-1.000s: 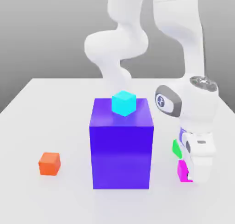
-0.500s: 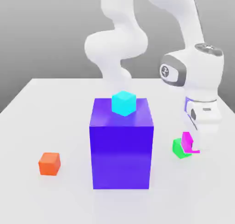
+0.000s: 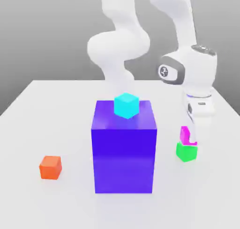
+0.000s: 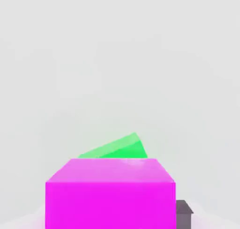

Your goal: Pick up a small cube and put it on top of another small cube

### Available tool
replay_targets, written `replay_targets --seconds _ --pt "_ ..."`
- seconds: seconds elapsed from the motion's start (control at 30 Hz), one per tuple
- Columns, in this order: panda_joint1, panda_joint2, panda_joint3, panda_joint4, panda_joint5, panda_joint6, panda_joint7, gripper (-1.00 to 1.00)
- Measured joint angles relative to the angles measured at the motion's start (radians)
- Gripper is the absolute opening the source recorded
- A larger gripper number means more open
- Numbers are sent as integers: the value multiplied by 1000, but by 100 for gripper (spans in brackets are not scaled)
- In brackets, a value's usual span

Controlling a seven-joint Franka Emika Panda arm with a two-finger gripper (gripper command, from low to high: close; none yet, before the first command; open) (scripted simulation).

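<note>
In the exterior view my gripper (image 3: 188,136) is shut on the small magenta cube (image 3: 184,134), holding it directly over the small green cube (image 3: 186,151) at the exterior view's right. The magenta cube's underside is level with the green cube's top, and I cannot tell whether they touch. In the hand view the magenta cube (image 4: 110,193) fills the foreground, with part of the green cube (image 4: 117,148) showing behind it. One dark fingertip pad (image 4: 183,214) shows at the magenta cube's side.
A big purple-blue block (image 3: 124,151) stands mid-table, left of the green cube, with a small cyan cube (image 3: 126,105) on top. A small orange cube (image 3: 50,167) lies on the white table (image 3: 47,111) at the exterior view's left.
The gripper rose from the table with the magenta cube, which lay in front of the green cube, and has carried it back and over the green cube.
</note>
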Motion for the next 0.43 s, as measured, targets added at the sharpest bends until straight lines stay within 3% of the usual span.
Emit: replay_targets --seconds 0.2,0.43 --pt "5 -2 -3 0 4 -1 -3 100" --pt "45 -233 -22 -11 77 -220 -51 100"
